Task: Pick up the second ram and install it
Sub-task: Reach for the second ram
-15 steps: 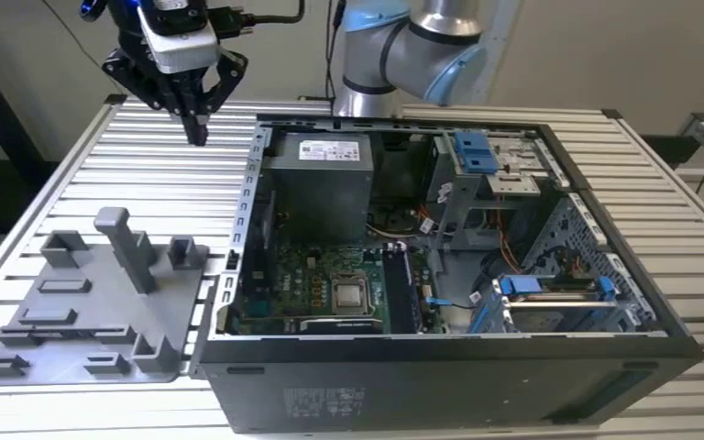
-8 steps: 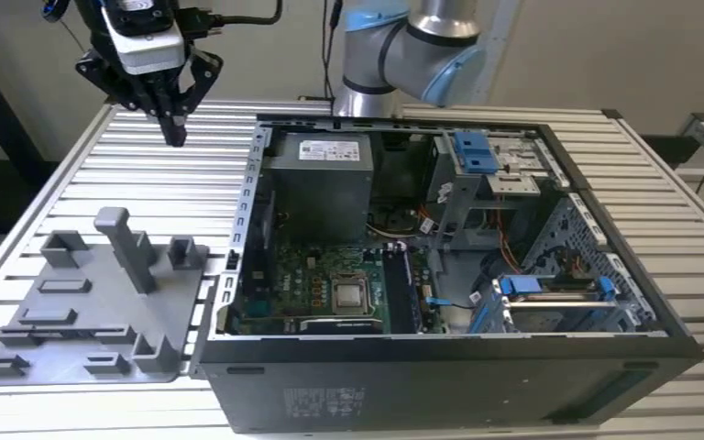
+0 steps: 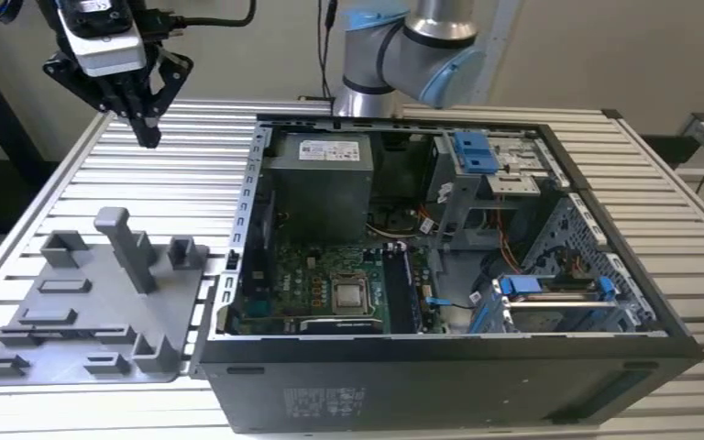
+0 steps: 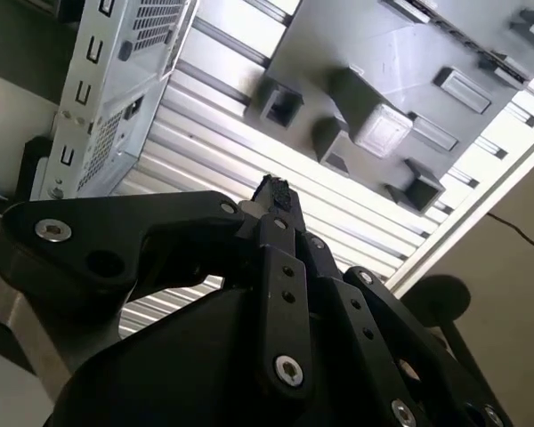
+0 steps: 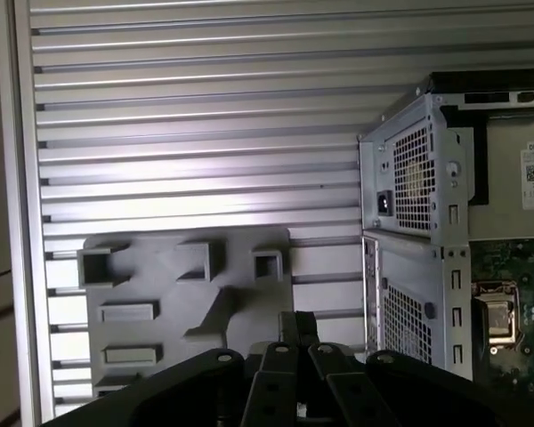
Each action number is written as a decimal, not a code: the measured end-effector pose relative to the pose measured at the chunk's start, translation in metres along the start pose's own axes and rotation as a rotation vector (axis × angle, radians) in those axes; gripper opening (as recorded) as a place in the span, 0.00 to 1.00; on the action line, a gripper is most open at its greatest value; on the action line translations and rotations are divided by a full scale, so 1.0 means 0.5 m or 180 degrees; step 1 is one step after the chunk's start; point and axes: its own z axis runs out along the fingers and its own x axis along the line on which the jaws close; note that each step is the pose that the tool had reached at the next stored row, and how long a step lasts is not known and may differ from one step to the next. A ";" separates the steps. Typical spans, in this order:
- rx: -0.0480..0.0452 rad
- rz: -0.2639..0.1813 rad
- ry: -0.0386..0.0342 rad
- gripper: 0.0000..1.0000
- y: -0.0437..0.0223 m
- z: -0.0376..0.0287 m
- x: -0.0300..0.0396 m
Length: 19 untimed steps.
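Tool (image 3: pixel 148 136) is hanging high over the slatted tabletop (image 3: pixel 34 183) at the exterior view's left. Its fingers are drawn together to a point and gripping nothing I can see. Below it, the grey fixture plate (image 3: pixel 83 307) is lying flat, with an upright post (image 3: pixel 126 243) rising from it. I cannot make out the second ram there. Rightward, the open computer case (image 3: pixel 450 385) is exposing the motherboard (image 3: pixel 315 275), whose dark memory slots (image 3: pixel 403 289) may be hiding the stick. Risk: a closed tool descending here is likely striking the post or case wall rather than straddling any stick.
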 end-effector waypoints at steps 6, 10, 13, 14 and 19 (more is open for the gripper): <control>0.0000 -0.0003 0.0001 0.11 -0.006 0.001 0.040; 0.0000 -0.0007 0.0001 0.11 -0.009 0.001 0.064; 0.0000 -0.0011 0.0002 0.11 -0.012 0.002 0.082; 0.0000 -0.0013 0.0002 0.11 -0.013 0.002 0.088; 0.0000 -0.0019 0.0002 0.11 -0.018 0.004 0.118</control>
